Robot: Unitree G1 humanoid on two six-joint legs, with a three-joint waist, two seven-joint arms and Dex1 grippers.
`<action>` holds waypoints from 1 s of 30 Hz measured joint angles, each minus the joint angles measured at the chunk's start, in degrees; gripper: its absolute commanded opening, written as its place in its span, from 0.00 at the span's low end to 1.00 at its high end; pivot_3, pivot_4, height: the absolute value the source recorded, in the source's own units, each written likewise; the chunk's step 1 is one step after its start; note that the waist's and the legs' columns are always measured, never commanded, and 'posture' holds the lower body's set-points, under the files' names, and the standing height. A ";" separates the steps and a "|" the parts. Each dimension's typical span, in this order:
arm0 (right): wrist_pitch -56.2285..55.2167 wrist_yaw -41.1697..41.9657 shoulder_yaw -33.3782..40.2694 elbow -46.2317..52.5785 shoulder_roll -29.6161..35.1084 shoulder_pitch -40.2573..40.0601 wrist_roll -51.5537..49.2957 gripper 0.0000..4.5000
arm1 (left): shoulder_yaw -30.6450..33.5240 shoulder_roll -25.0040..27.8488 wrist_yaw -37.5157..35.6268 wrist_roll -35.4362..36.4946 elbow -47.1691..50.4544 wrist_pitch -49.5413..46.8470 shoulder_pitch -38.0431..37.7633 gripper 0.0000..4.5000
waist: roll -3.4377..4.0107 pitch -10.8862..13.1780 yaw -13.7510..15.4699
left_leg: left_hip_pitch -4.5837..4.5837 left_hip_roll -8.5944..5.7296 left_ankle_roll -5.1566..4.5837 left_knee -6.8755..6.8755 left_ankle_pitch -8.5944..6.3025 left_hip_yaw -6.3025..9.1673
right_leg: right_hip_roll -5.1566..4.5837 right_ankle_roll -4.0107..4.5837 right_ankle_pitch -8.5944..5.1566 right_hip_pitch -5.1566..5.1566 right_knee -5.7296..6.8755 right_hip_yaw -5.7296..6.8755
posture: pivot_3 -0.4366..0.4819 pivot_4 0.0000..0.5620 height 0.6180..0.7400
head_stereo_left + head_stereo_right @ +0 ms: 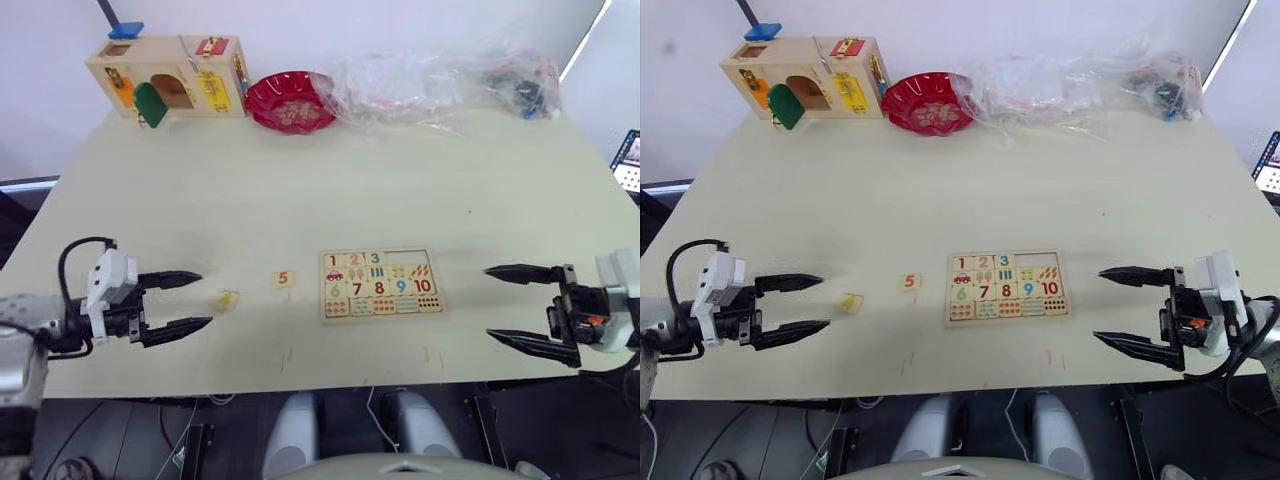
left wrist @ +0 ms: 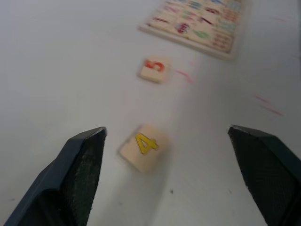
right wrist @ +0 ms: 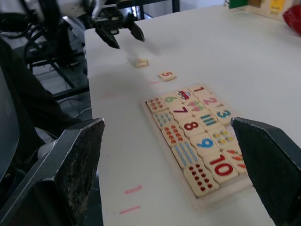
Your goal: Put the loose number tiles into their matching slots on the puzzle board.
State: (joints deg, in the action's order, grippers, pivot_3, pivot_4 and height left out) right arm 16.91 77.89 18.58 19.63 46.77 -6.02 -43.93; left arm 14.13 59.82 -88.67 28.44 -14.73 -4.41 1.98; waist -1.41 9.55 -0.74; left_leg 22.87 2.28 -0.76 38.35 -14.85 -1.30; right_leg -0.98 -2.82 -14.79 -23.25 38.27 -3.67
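Two loose number tiles lie on your pale surface [image 1: 300,190], left of the puzzle board [image 1: 381,284]. The tile numbered 5 [image 1: 283,280] sits just off the board's 9 o'clock edge, apart from it, numeral up. The tile numbered 4 [image 1: 228,298] lies further out at 9 o'clock, tilted askew, a short way ahead of your left gripper [image 1: 189,299].

Your left gripper hangs low over the surface at the board's far 9 o'clock side, jaws released and spread, holding nothing. In the left wrist view the 4 tile [image 2: 143,147] lies between the two fingers [image 2: 77,165] but touches neither, with the 5 tile [image 2: 154,69] beyond it and the board [image 2: 197,23] further on.

Your right gripper [image 1: 505,304] hovers at the board's 3 o'clock side, well apart from it, jaws wide and empty.

On the board, tiles 1, 2 and 3 fill the first three places of the top row; the two matching slots [image 1: 410,256] at the right end of that row show bare wood. Tiles 6 to 10 sit in the third row.

At the surface's 12 o'clock edge you have a wooden latch box [image 1: 170,75], a red bowl [image 1: 290,101] and a clear plastic bag [image 1: 440,85].
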 measured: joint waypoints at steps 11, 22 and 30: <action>-1.11 -0.93 -0.59 0.28 -1.55 -0.32 0.90 1.00 | -29.92 5.31 -1.98 3.15 -19.34 18.83 19.93 0.97 | 0.03 0.03 -0.05 | 0.05 -0.01 0.00 0.01 0.00 -0.01 | 0.00 -0.03 0.02 -0.01 0.00 -0.03 | 0.48 0.27 1.00; -1.27 -2.34 -0.54 1.90 -2.06 -1.48 0.86 1.00 | -41.83 2.41 -2.06 2.42 -34.32 32.54 31.01 0.86 | 0.03 0.03 0.10 | 0.08 -0.03 0.00 0.05 0.00 0.01 | 0.02 -0.04 0.02 -0.01 0.02 -0.02 | 0.48 0.27 1.00; -1.26 -3.19 -0.54 2.49 -2.08 -2.12 0.70 1.00 | -43.70 2.00 -2.11 2.40 -37.32 36.89 32.52 0.80 | 0.03 0.02 0.09 | 0.06 -0.02 -0.01 0.06 0.00 0.01 | 0.01 -0.04 0.02 -0.01 0.05 -0.02 | 0.48 0.27 1.00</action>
State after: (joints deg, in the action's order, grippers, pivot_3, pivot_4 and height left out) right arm 15.65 74.69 18.04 22.12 44.70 -8.14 -43.23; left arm -29.57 61.82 -90.79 30.83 -52.05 32.48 34.50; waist -1.38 9.58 -0.65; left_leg 22.94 2.25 -0.77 38.40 -14.85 -1.29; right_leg -0.96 -2.85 -14.77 -23.26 38.31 -3.70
